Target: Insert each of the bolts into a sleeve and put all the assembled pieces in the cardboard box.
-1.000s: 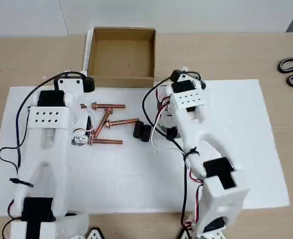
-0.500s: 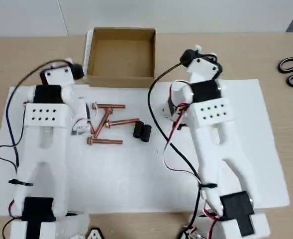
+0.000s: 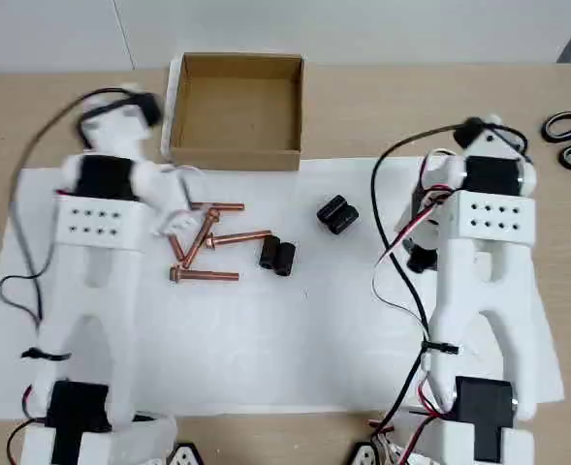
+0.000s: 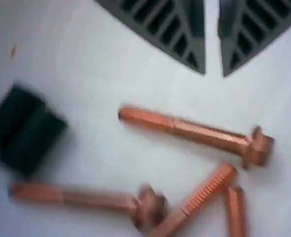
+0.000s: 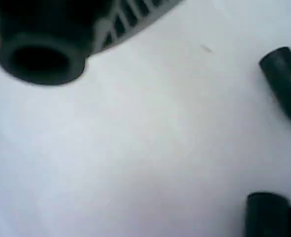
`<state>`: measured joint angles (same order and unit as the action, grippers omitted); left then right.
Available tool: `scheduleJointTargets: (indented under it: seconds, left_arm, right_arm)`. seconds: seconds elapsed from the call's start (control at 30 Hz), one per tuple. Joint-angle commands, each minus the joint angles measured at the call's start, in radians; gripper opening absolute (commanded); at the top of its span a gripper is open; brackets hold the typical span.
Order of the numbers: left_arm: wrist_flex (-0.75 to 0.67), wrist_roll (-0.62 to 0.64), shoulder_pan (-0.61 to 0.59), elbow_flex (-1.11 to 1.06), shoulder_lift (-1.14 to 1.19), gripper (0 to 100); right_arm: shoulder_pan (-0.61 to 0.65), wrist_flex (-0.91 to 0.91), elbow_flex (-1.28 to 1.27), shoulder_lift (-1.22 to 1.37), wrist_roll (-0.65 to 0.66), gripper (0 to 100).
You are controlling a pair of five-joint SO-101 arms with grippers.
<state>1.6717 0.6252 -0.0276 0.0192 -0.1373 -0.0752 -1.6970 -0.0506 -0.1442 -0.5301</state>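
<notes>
Several copper bolts (image 3: pixel 212 242) lie scattered on the white sheet (image 3: pixel 266 329); the left wrist view shows them too, one bolt (image 4: pixel 194 133) lying just past the fingertips. My left gripper (image 3: pixel 174 221) hovers at their left end, open by a narrow gap (image 4: pixel 214 74) with nothing in it. Two pairs of black sleeves (image 3: pixel 277 256) (image 3: pixel 337 214) rest mid-sheet. My right gripper (image 3: pixel 421 258) is off to the right, shut on a black sleeve (image 5: pixel 39 59). The cardboard box (image 3: pixel 237 155) stands at the back.
Scissors (image 3: pixel 568 136) lie on the wooden table at the far right. Cables hang from both arms. In the right wrist view two pairs of loose sleeves (image 5: pixel 283 86) (image 5: pixel 266 212) sit farther off on the sheet.
The right arm swung right, away from the centre, uncovering a second sleeve pair. The left arm moved back from the bolts toward the box's left side.
</notes>
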Motion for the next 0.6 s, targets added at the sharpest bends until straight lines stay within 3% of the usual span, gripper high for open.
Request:
scheduleJointTargets:
  seconds: [0.0,0.37,0.57]
  left_arm:
    - [-0.104,0.110,-0.084,0.016,-0.006,1]
    - [-0.201,0.112,-0.058,-0.116,0.044,1]
    - [-0.207,-0.003,-0.025,-0.048,0.218,4]
  right_arm:
    - [-0.025,-0.015,-0.014,-0.053,0.011,0.3]
    - [-0.022,-0.015,-0.017,-0.053,0.009,0.3]
    - [-0.019,-0.015,-0.017,-0.053,0.009,0.3]
